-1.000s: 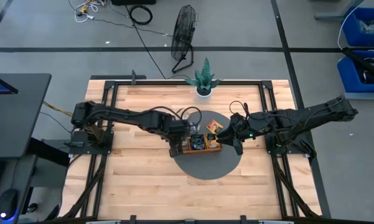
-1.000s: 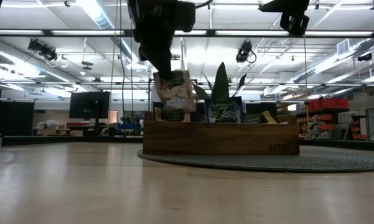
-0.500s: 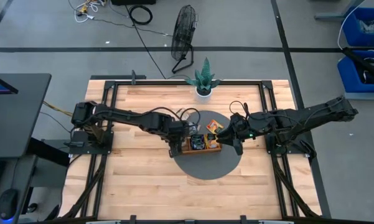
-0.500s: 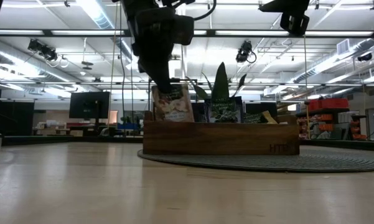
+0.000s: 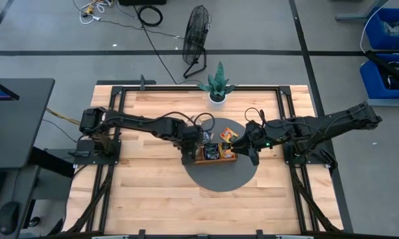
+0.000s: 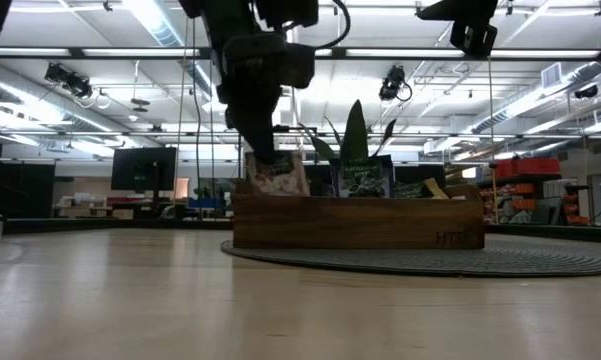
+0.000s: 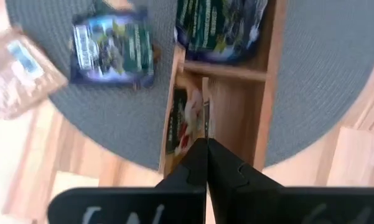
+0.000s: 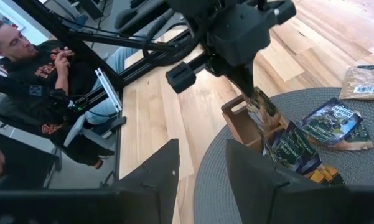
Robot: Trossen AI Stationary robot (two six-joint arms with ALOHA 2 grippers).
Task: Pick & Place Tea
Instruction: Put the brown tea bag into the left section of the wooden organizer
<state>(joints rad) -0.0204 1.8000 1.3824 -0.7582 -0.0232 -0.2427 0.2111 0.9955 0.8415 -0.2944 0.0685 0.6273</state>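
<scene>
The left pincer [image 6: 263, 150], its two dark fingers pressed together, grasps by its top edge a pale whitish sachet printed with a food picture [image 6: 275, 175] and holds it upright in the end compartment of the brown wooden three-compartment tray [image 6: 355, 222], the one nearest the left arm. The sachet's lower half is hidden behind the tray wall; whether it touches the tray floor cannot be told. The tray stands on a round grey woven mat [image 5: 219, 174] in the middle of the light wooden tabletop [image 5: 153, 192].

A dark blue sachet with green print [image 6: 361, 178] stands upright in the middle compartment. An orange-yellow sachet [image 5: 227, 135] lies flat on the mat just behind the tray. In the left wrist view another dark blue sachet [image 7: 114, 48] lies flat on the mat beside the tray, and a pale brownish sachet lies across the mat's edge.

The right pincer [image 5: 253, 154] hangs above the mat's right side, near the tray's other end, fingers parted and holding nothing. A seated person in dark clothing [image 8: 46, 68] shows beyond the tabletop. A small green potted plant [image 5: 217, 85] stands at the far edge.
</scene>
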